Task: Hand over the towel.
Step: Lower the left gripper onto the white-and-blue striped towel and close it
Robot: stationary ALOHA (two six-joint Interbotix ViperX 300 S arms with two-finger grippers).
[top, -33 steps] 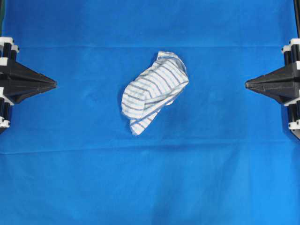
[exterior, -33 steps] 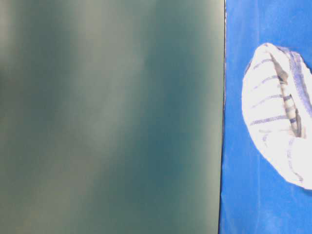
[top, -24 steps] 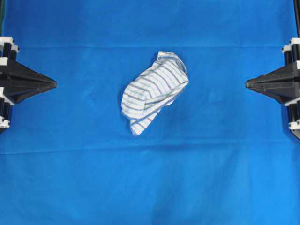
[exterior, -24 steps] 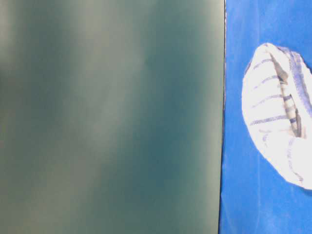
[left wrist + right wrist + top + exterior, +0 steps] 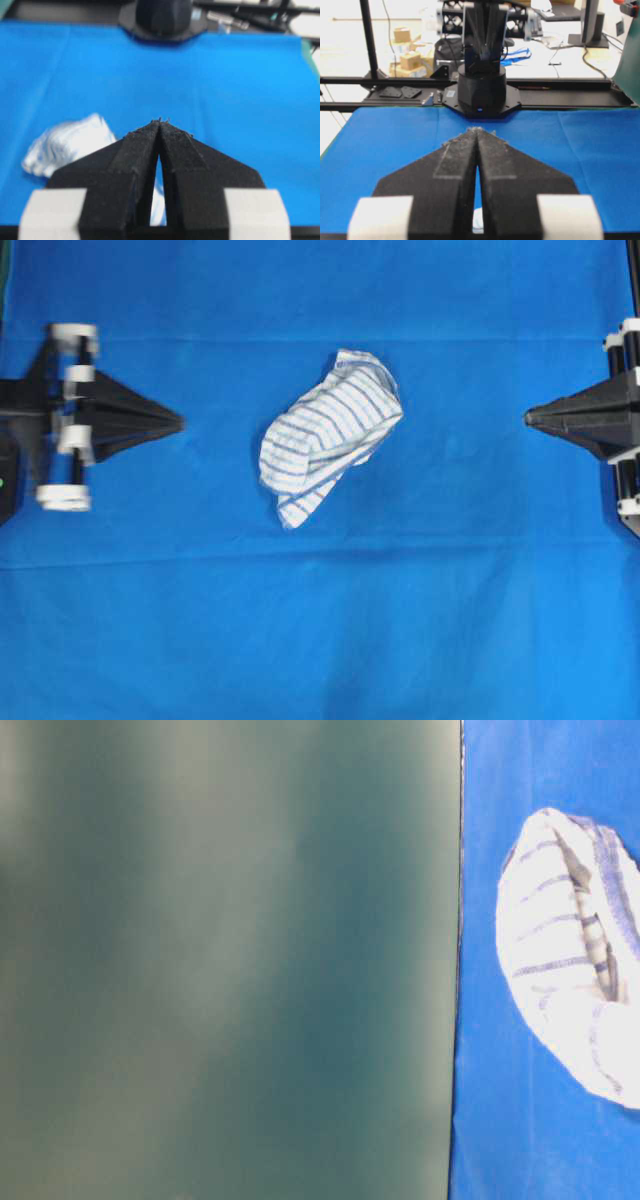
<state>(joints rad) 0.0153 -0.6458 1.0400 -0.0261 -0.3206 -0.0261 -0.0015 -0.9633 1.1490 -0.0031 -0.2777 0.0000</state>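
Towel (image 5: 328,435) lies crumpled mid-sheet between left tool (image 5: 180,422) and right tool (image 5: 527,419), both pinched together, neither touching it.

Blue sheet (image 5: 320,640) spread flat over the counter, faint fold lines running across it, evenly lit from above. From table level, a blurred grey-green panel (image 5: 220,960) filling the left side of the view, up against the sheet's edge. Beyond the counter in the right wrist view, a black metal frame (image 5: 367,45) with an upright post and a horizontal rail. Behind that, bright pale floor, cardboard boxes (image 5: 407,57) stacked at the left, a white desk (image 5: 560,55) strewn with cables at the right.
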